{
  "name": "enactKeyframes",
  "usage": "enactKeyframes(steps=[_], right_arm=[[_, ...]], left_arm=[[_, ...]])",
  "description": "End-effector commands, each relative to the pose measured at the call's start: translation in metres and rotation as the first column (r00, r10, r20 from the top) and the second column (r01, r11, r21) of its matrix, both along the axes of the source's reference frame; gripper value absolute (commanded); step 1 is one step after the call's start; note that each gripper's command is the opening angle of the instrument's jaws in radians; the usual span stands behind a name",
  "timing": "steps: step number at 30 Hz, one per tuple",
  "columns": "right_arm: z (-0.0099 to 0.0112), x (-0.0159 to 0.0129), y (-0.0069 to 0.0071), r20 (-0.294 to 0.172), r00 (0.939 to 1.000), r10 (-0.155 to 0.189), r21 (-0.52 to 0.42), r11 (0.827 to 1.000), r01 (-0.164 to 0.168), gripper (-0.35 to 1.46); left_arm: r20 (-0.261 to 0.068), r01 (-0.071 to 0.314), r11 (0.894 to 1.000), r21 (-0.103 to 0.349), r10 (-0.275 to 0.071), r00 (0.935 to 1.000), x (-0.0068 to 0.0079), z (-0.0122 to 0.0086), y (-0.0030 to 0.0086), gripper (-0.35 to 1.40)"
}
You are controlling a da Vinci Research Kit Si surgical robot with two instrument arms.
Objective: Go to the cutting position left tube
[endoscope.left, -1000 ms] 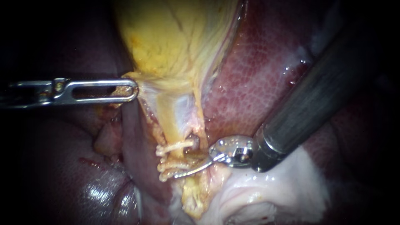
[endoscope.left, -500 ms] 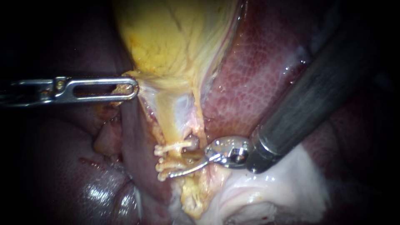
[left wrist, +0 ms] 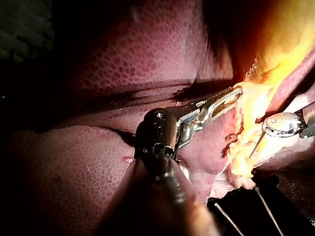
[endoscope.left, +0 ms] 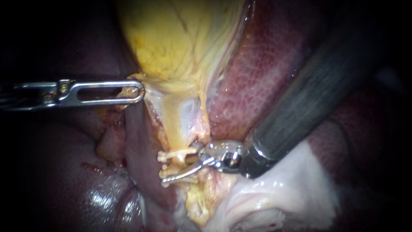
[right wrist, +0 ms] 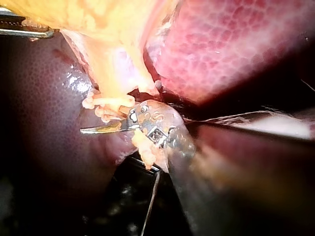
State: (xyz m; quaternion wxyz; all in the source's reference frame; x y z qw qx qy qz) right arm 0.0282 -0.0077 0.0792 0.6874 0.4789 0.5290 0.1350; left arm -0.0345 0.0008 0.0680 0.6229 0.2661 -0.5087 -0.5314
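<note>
Surroundings: darkness on every side in the endoscope view.
Black surface (right wrist: 123, 206): shown in both wrist views, glossy in spots.
Thin pale strands (left wrist: 269, 211): two, lying across that surface.
Light: strong and warm at centre, fading quickly outward.
</note>
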Motion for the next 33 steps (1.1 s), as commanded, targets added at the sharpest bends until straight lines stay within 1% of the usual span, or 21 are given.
enactKeyframes(steps=[1, 6, 19, 33], right_arm=[[0.0001, 0.0002, -0.0001, 0.0, 1.0, -0.001, 0.001, 1.0, 0.001, 1.35], [0.0004, 0.0008, -0.0004, 0.004, 1.0, -0.001, 0.003, 1.0, 0.001, 1.35], [0.0007, 0.002, -0.0002, -0.007, 0.9999, 0.012, 0.01, 1.0, -0.012, 1.35], [0.0009, 0.0022, 0.0, -0.006, 0.9999, 0.013, 0.01, 1.0, -0.013, 1.33]], left_arm=[[0.0, 0.0, 1.0, 0.0, 0.0, 1.0, 0.0, 0.0, 0.0, -0.35], [-0.001, 0.001, 1.0, -0.001, -0.001, 1.0, -0.0002, 0.0001, 0.0, -0.35], [-0.002, 0.002, 1.0, -0.001, -0.002, 1.0, -0.0004, 0.0001, 0.0, -0.35], [-0.002, 0.002, 1.0, -0.001, -0.002, 1.0, -0.0004, 0.0001, 0.0, -0.35]])
